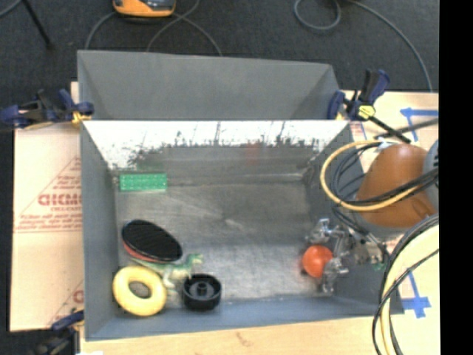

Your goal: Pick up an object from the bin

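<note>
Straddling the orange ball (316, 262) in the near right corner of the bin (222, 303), my fingers (322, 231) are spread either side; closing off-centre could squirt it away.

Ball (316, 262) at my gripper (326, 260), bin's (236, 217) near right; ring (139, 291), cap (201, 292) and oval pad (151, 241) cluster near left (block (143, 182) behind them).

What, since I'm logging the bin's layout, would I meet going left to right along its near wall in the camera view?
yellow ring → black round cap → orange ball
</note>
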`<state>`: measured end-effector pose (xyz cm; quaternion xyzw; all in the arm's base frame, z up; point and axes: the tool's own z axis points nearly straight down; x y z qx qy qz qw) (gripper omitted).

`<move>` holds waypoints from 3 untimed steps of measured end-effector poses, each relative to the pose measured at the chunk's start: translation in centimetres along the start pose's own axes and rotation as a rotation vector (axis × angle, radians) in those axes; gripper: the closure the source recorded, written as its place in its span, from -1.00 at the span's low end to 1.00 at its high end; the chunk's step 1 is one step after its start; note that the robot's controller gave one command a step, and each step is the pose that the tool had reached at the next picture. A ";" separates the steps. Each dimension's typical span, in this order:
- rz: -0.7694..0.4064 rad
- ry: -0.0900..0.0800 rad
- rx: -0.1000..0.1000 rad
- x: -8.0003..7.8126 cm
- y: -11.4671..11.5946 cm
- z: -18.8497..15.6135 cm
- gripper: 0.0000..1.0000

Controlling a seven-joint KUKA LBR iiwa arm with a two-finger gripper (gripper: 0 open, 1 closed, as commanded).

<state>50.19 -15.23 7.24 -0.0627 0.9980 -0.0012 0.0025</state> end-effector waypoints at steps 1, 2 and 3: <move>-0.045 0.002 0.002 -5.2 1.3 0.0 1.00; -0.061 -0.002 0.001 -11.2 2.5 0.0 1.00; -0.049 -0.001 0.001 -4.0 -0.1 -15.4 1.00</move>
